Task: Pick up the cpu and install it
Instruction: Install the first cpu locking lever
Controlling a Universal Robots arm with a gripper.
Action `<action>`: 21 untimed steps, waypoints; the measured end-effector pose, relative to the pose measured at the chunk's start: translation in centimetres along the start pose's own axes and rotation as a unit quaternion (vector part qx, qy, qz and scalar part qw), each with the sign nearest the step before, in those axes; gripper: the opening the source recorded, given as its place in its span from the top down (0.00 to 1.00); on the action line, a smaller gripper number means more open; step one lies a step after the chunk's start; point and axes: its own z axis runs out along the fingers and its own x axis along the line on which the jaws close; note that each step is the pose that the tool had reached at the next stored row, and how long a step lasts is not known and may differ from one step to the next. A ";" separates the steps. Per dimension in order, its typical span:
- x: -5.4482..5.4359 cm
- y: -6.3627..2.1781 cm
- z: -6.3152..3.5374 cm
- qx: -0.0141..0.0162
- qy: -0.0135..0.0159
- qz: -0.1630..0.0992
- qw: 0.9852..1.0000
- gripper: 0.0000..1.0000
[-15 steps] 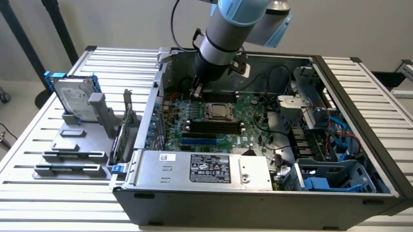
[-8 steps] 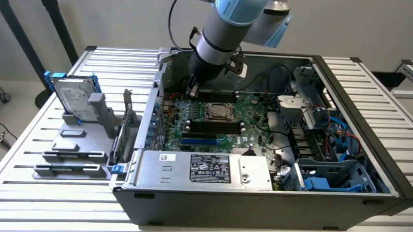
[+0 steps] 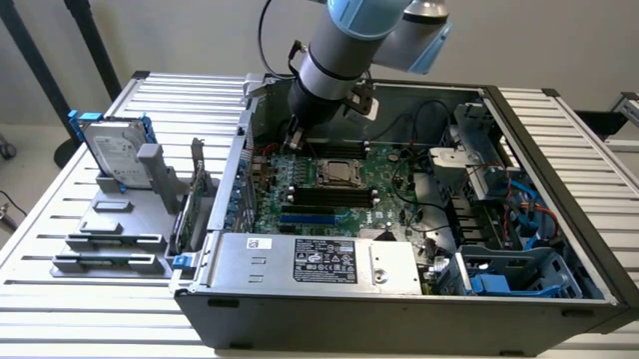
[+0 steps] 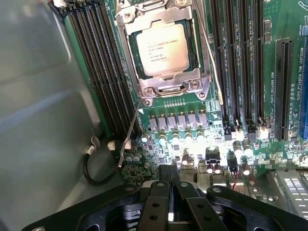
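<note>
One cpu [image 4: 162, 48] lies flat in its socket near the middle of the motherboard [image 3: 390, 206], silvery plate up and its print readable, with the metal socket frame [image 4: 168, 87] lying around its edges. Judged from that, it is already seated where the task wants it, the frame being what presses it onto the contacts. A thin wire lever [image 4: 131, 130] slants away from one corner of the frame, and whether it is latched I cannot tell. The hand [image 4: 169, 192] hovers over the board just beside the socket, apart from the chip, its fingers drawn together with nothing between them. The arm [image 3: 334, 67] comes down steeply into the open case [image 3: 399, 318] near its far wall, wrist pointing down so that the fingers aim at the board beside the socket. The case lies on its side on the slatted counter [image 3: 40, 224], which turns the board face up and suits a straight descent. Outside it a hard drive [image 3: 112, 153] stands upright in a grey rack, well apart from the work
</note>
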 end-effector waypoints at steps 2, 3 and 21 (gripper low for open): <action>0.0 -0.09 -0.12 -0.001 0.002 0.005 1.000 0.89; 0.0 -0.13 -0.21 -0.002 0.004 0.008 1.000 0.89; 0.1 -0.48 -0.74 -0.026 0.046 0.115 0.992 0.89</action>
